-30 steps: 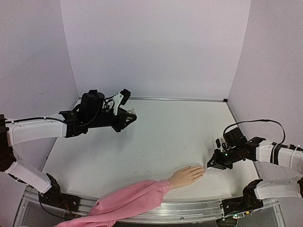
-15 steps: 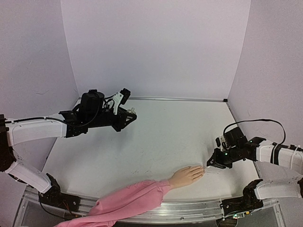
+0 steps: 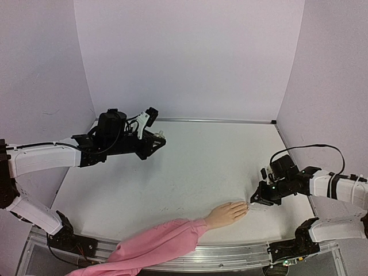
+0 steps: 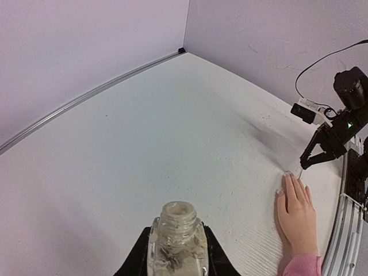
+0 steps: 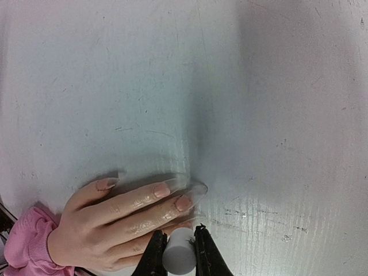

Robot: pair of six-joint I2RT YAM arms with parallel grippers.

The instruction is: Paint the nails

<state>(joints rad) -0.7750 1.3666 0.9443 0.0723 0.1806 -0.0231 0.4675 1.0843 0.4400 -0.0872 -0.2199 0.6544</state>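
Observation:
The peach mannequin hand [image 3: 227,214] lies palm down near the table's front edge, its pink sleeve [image 3: 161,244] trailing off the front. Its nails [image 5: 162,190] show pinkish, with long clear tips. My right gripper [image 5: 178,233] is shut on a small white cap [image 5: 179,256], held just over the lowest fingers. Whatever hangs under the cap is hidden. In the top view the right gripper [image 3: 253,201] sits at the fingertips. My left gripper [image 4: 177,253] is shut on an open clear glass bottle [image 4: 177,236], held above the table's back left [image 3: 156,140].
Lilac walls close in the white table [image 3: 201,167] at the back and both sides. A metal rail [image 3: 230,253] runs along the front edge under the sleeve. The right arm's black cable [image 3: 310,148] loops above its wrist.
The right wrist has crept very slightly to the left at the fingertips. The left arm, the bottle and the hand have not moved.

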